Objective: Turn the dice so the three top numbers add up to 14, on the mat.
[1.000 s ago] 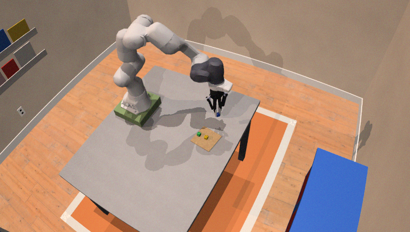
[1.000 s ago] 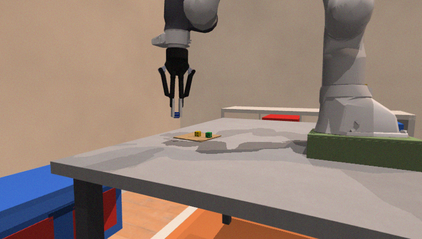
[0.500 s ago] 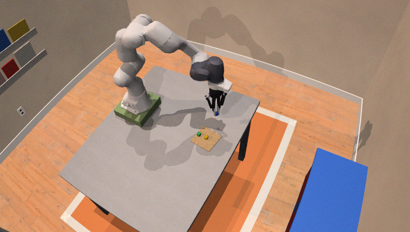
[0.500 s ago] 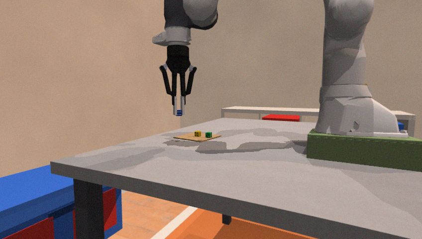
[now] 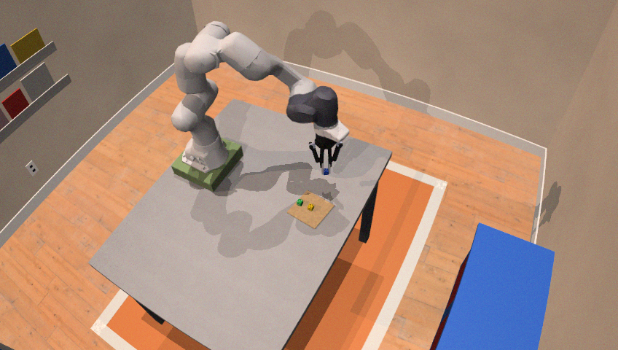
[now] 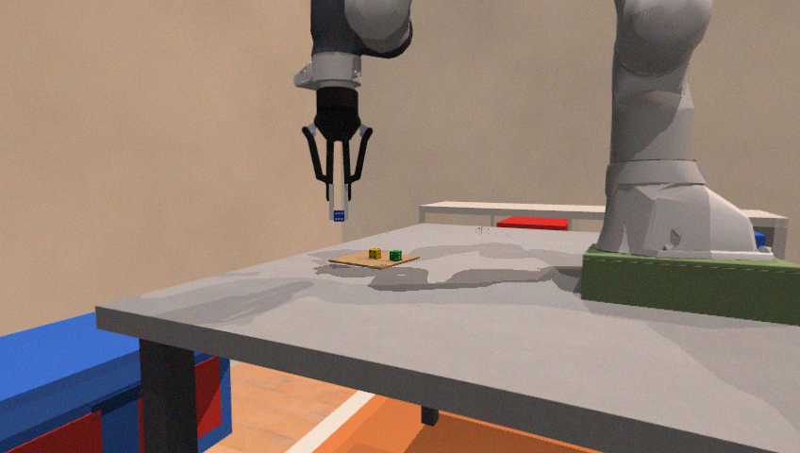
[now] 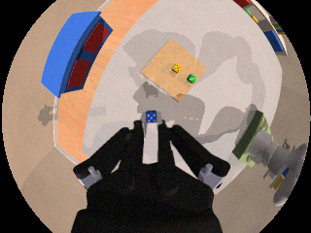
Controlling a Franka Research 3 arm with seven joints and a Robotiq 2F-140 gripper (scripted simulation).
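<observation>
Carefully now: my hand [image 5: 326, 170] [image 6: 339, 215] [image 7: 152, 117] pinches the blue die [image 5: 326, 171] [image 6: 339, 215] [image 7: 151, 116] above the table [image 5: 208, 264] [image 6: 449, 314] [image 7: 121, 87], at twelve o'clock from the mat [image 5: 314, 219] [image 6: 358, 260] [image 7: 162, 63] in the top view; slack fingertips could let it twist, spoiling its number.
</observation>
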